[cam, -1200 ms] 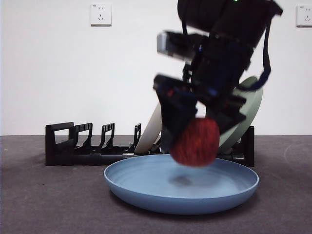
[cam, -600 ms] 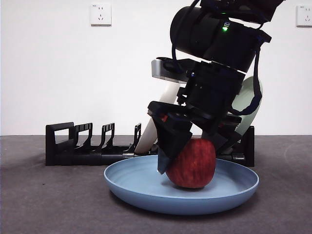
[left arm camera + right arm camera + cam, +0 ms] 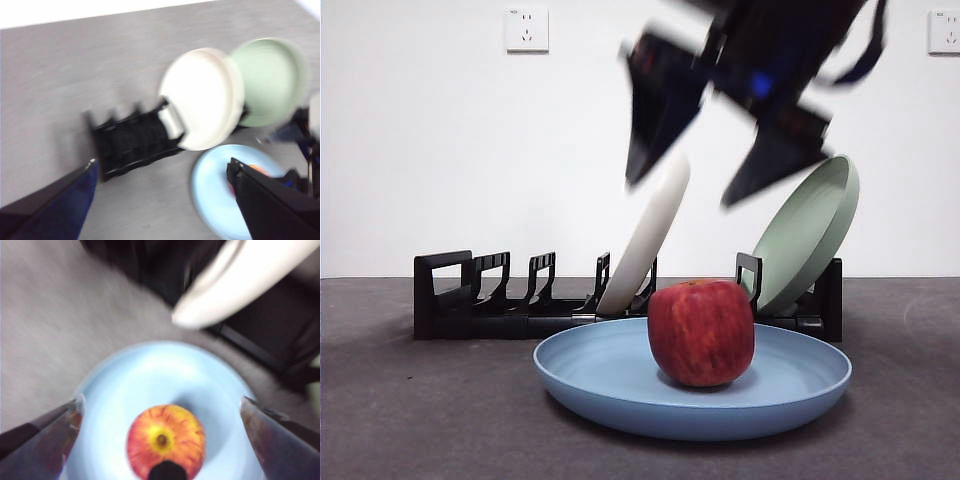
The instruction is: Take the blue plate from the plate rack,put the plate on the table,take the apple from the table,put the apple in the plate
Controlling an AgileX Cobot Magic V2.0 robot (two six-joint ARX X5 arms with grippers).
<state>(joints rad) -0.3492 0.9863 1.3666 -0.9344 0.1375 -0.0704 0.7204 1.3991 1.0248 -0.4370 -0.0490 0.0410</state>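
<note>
Black slotted dividers of the plate rack [image 3: 510, 300] run along the back of the counter [image 3: 420, 420], from nine o'clock toward three in the front view. Three slots at its handle end stand bare. It props the other dishes on edge: one cream-white plate [image 3: 645, 235] leans in a middle slot, and one pale green plate [image 3: 810, 230] leans at the far end, around two o'clock.

One blue plate [image 3: 610, 385] lies flat on the counter just in front of the rack. It is out of its slot and low enough to take fruit. One apple [image 3: 701, 332] stands upright near the plate's middle, stem dimple up, resting on its own with nothing touching it.

At twelve o'clock above the apple hangs the right gripper [image 3: 705, 170], blurred, its jaws spread wide and empty, well clear of the fruit. I judge that the task is as good as done. The right wrist view looks straight down on the apple between those parted jaws. The left gripper [image 3: 160, 200] waits high above the scene, jaws likewise wide apart and holding nothing.
</note>
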